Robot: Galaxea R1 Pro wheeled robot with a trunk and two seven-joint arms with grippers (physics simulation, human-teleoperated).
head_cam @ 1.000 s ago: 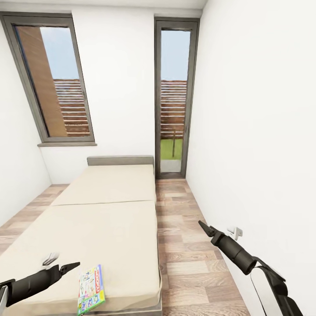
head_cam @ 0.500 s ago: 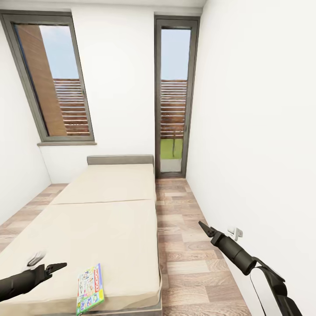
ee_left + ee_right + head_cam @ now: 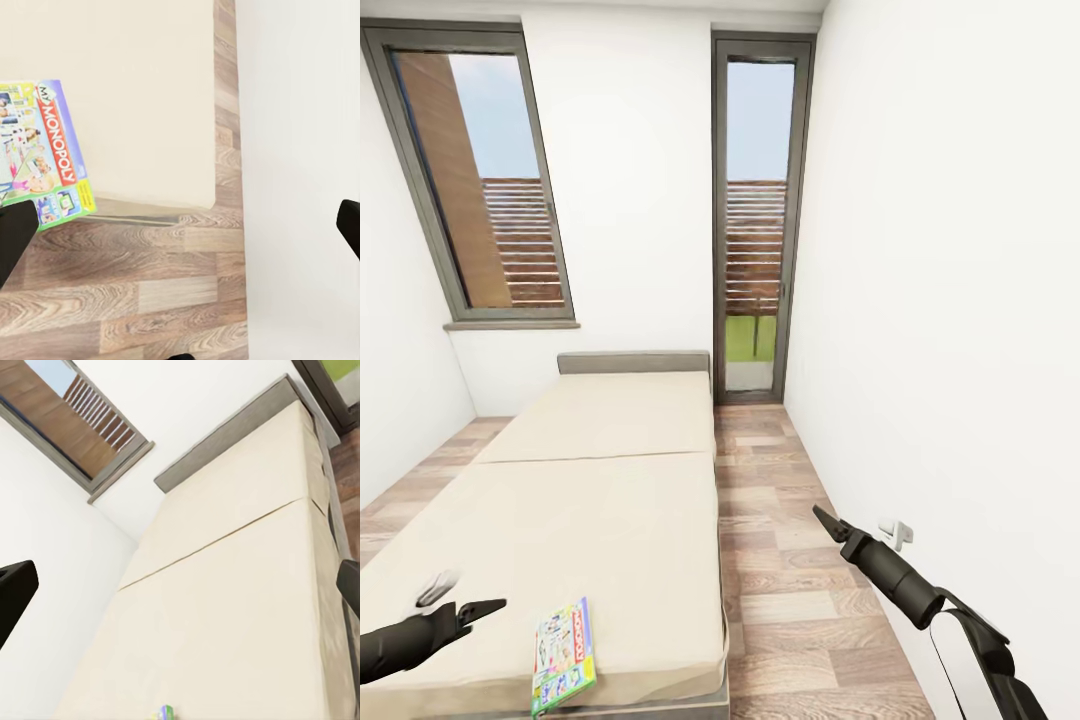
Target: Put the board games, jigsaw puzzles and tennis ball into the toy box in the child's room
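Observation:
One board game, a thin white-green-yellow printed box, lies flat on the bed near the front edge of the mattress. The left wrist view shows its lid reading "My Monopoly", overhanging the mattress edge a little. My left gripper hovers open over the bed, just left of the box and apart from it. My right gripper is open and empty above the floor, right of the bed. A corner of the box also shows in the right wrist view. The table, toy box, jigsaw puzzles and tennis ball are out of view.
A strip of wood-plank floor runs between the bed and the white right wall, which is bare. A slanted window and a tall glass door are in the back wall.
My left arm has drawn back to the left, widening the gap between its gripper and the board game. The right arm and the box have not moved.

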